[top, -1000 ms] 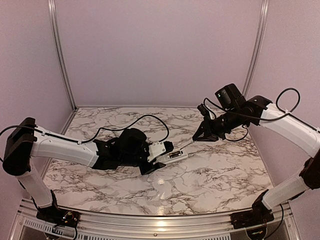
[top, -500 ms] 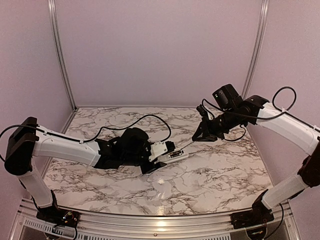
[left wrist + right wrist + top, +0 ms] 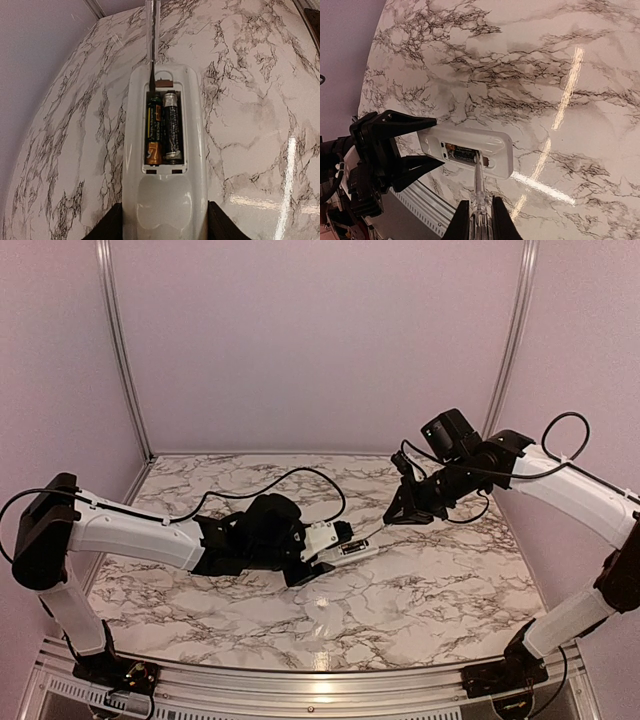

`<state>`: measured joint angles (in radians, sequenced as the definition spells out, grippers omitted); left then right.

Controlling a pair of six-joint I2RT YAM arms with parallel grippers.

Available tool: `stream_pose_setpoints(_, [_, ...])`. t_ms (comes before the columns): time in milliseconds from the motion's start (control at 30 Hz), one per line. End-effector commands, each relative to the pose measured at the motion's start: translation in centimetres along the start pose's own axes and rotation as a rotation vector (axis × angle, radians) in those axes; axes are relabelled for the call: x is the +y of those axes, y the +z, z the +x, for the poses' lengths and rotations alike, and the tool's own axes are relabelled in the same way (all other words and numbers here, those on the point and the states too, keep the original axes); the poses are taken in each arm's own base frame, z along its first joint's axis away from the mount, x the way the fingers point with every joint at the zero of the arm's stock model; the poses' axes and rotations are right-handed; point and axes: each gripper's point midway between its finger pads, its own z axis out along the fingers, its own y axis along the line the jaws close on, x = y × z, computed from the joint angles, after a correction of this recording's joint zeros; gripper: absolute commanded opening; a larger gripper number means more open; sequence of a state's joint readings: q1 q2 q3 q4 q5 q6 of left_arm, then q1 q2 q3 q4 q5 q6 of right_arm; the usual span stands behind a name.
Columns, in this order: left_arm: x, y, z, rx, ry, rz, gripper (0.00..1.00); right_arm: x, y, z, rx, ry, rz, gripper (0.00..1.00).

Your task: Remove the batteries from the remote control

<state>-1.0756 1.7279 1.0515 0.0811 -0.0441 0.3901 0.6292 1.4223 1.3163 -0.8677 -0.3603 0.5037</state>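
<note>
Remote control (image 3: 165, 200) is gripped by its lower end between the left fingers (image 3: 107, 227), which are closed on its two long edges. The open compartment is turned up. It is held near the middle of the marbled worktop (image 3: 250, 125); contact with the surface cannot be confirmed. Both batteries (image 3: 171, 127) are seated side by side in the recess. A thin stick (image 3: 479, 190) is clamped in the closed right fingers (image 3: 462, 225). Its tip is set at the far end of the recess, at the head of the orange-and-green cell, just beside a brown tab (image 3: 164, 80). Risks as judged: the tip could be skidded off the rounded, glossy cell wrap. The tab could be caught and bent instead of the cell being lifted. The slim, translucent-looking stick could be flexed or twisted in its grip under pry load. The smooth off-white plastic shell, held only at one end, could be levered or pushed back through the left fingers. A freed cell, being a cylinder, could be popped out and rolled away across the glossy, light-reflecting worktop. Shell corners are rounded, with a shallow scooped dip below the recess; the second cell is wrapped black and silver.
</note>
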Motion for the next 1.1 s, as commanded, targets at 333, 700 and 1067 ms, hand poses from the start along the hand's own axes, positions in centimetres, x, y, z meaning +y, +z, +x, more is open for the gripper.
stream_pose_setpoints(333, [-0.1, 0.2, -0.8, -0.005, 0.002, -0.006, 0.00, 0.3, -0.1, -0.6, -0.009, -0.008, 0.020, 0.00])
stream_pose_setpoints(700, [-0.1, 0.2, -0.7, 0.006, 0.006, -0.013, 0.00, 0.3, 0.8, -0.3, 0.010, -0.024, 0.078, 0.00])
stream_pose_setpoints(1067, [-0.1, 0.2, -0.7, 0.019, 0.004, -0.013, 0.00, 0.1, 0.4, -1.0, -0.004, -0.018, 0.125, 0.00])
